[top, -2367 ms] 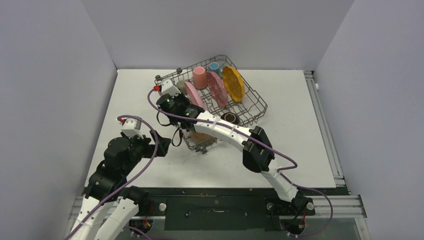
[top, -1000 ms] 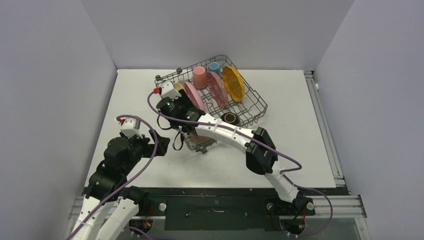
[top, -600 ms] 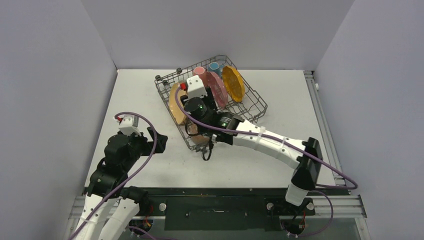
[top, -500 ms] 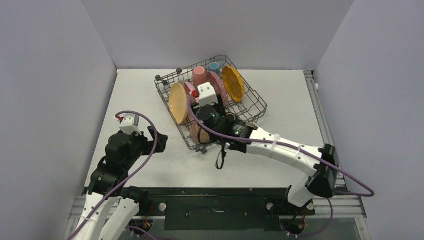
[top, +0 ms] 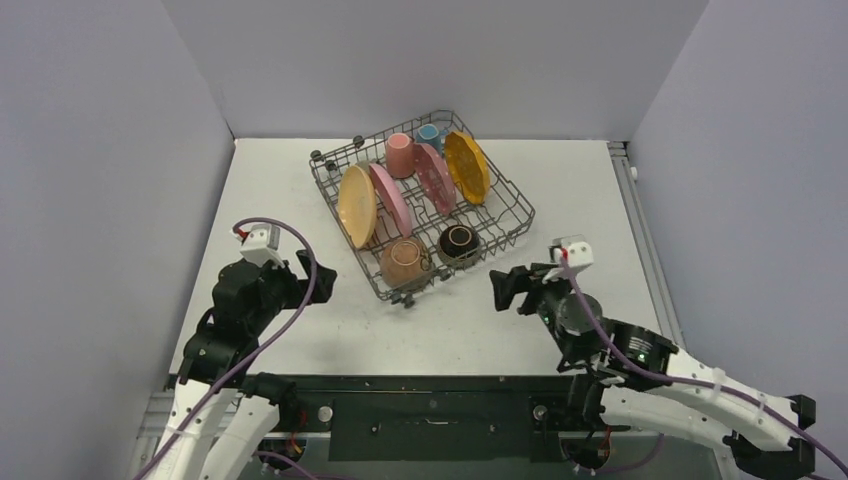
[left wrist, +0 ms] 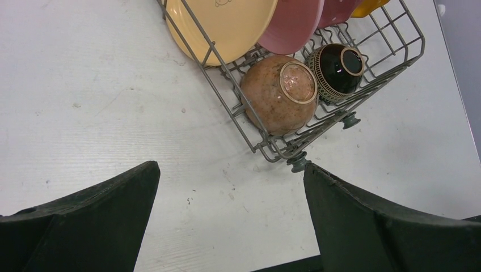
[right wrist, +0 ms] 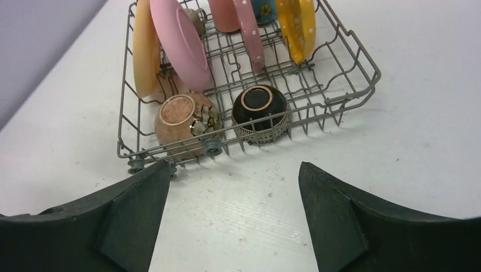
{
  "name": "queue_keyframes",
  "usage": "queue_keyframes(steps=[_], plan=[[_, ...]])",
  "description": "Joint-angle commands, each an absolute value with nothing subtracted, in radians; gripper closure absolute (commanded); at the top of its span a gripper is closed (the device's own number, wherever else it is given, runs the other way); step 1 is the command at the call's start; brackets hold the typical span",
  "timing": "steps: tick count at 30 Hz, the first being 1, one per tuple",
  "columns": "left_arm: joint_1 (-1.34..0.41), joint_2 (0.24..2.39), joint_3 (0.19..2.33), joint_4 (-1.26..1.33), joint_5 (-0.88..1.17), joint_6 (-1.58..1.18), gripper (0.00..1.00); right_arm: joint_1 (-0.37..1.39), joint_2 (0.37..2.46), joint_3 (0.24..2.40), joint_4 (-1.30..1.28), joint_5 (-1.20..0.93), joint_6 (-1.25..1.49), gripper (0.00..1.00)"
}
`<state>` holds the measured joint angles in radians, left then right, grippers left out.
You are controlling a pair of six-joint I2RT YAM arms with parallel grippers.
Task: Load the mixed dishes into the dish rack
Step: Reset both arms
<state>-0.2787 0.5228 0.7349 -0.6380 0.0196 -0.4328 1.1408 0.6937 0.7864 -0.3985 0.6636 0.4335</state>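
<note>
Top view: scuffed white bench (top: 290,190), enclosed on three sides by plain pale lilac-grey walls (top: 430,60). The large grey wire dish rack (top: 508,230) sits at the far middle of the bench, with every visible dish inside it. The left pincer (top: 318,275) is near-left of the rack and the right pincer (top: 503,288) near-right, both apart from it.

Left wrist: jaws spread wide, empty. In the rack's near corner lies an inverted terracotta bowl (left wrist: 278,93), with a dark brown bowl (left wrist: 337,65) just beside it. The cream-yellow plate (left wrist: 227,25) bears a small mark, unreadable.

Right wrist: jaws wide apart, empty. The scalloped orange-yellow plate (right wrist: 298,25) stands upright at the rack's far side.
</note>
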Motion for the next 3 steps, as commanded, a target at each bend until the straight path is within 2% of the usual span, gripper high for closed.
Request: queue_keyframes(steps=[1, 3], plan=[[-0.265, 0.512, 0.740, -0.584, 0.022, -0.422, 0.04, 1.150, 0.529, 0.708, -0.495, 0.669, 0.534, 0.21], [-0.263, 0.511, 0.740, -0.584, 0.015, -0.422, 0.04, 1.150, 0.502, 0.706, -0.531, 0.687, 0.550, 0.20]])
